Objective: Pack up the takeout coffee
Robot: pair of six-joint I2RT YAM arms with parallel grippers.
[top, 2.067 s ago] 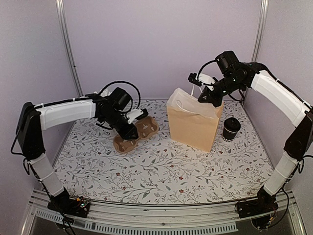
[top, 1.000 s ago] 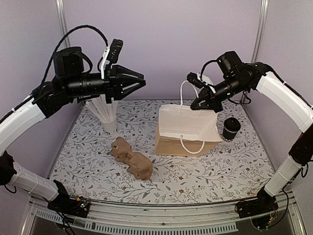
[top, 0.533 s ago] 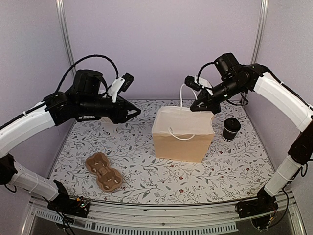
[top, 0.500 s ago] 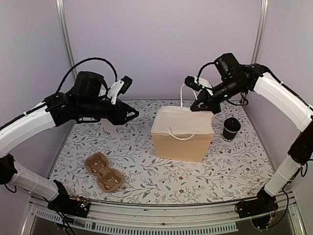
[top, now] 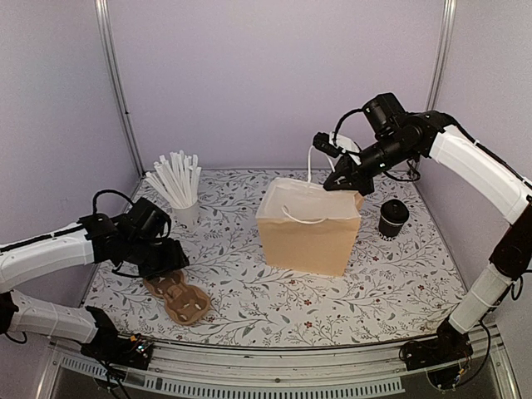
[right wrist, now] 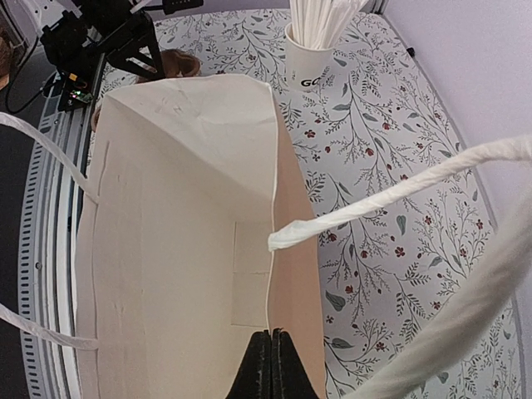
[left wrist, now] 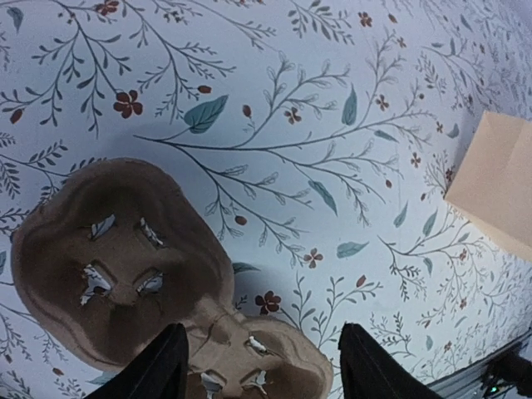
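Note:
The takeout coffee, a small black cup with a black lid, stands on the table right of the paper bag; neither wrist view shows it. My right gripper is shut on the bag's far right rim; in the right wrist view its closed fingers pinch the rim of the open, empty bag. My left gripper is low at the front left, open and empty, just above the brown pulp carrier. In the left wrist view its fingertips straddle one end of the carrier.
A white cup of white sticks stands at the back left, also in the right wrist view. The bag's white rope handles hang loose. A bag corner shows at the right of the left wrist view. Walls close in on three sides.
My left arm has come down from a raised pose at the back left to just above the carrier. My right gripper stays on the bag's rim.

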